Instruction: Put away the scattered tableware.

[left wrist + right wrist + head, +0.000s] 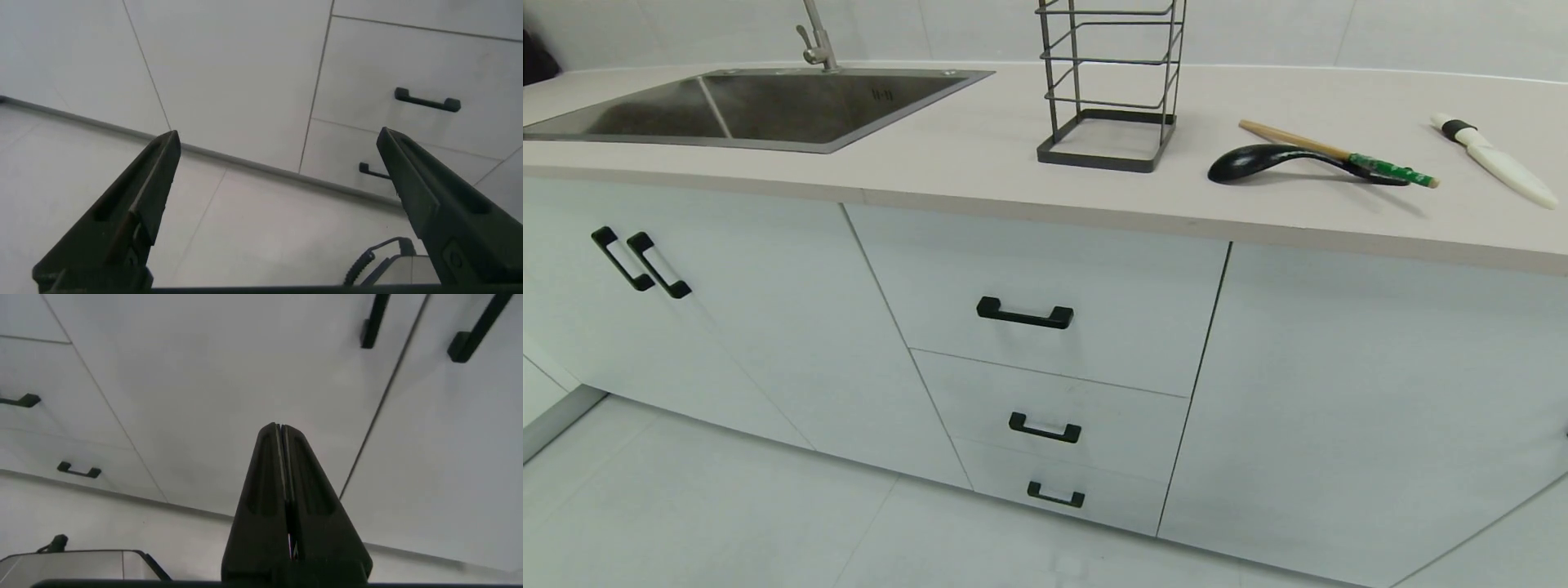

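Observation:
On the light countertop (980,163) lies a black spoon (1258,162) at the right, and a wooden chopstick with a green end (1339,153) rests across its handle. Farther right lies a white utensil with a black band (1494,159). A dark wire rack (1111,82) stands empty at the middle of the counter. My left gripper (278,143) hangs low in front of the white cabinets, open with nothing between its fingers. My right gripper (282,433) is shut and empty, also facing the cabinet fronts.
A steel sink (760,106) with a faucet (815,37) is set into the counter at the left. Below are white cabinet doors and three drawers with black handles (1024,314). The floor (727,523) is pale tile.

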Tool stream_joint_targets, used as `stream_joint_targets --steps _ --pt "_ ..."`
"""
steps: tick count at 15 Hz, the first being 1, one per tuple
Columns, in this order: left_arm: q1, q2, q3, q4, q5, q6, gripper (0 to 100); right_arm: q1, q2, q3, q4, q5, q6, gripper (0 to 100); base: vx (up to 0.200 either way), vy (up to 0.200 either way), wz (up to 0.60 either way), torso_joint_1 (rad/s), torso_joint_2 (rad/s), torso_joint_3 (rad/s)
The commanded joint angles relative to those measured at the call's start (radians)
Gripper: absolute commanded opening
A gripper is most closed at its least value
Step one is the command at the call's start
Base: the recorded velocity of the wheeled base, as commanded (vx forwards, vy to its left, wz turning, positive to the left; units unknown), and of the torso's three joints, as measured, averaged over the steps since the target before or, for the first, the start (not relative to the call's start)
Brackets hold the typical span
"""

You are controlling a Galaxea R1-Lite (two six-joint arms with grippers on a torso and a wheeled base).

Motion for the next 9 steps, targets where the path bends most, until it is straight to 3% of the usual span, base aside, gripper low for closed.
stream_joint_targets --steps 1,9 --pt "0.000 0.000 0.000 0.000 0.001 0.000 100 0.000 0.001 0.000 0.000 0.000 -0.001 0 0.000 0.000 0.00 0.000 0.00 0.000" --pt "0.000 0.000 0.000 0.000 0.001 0.000 100 0.000 0.001 0.000 0.000 0.002 -0.001 0 -0.200 0.000 0.00 0.003 0.00 0.002"
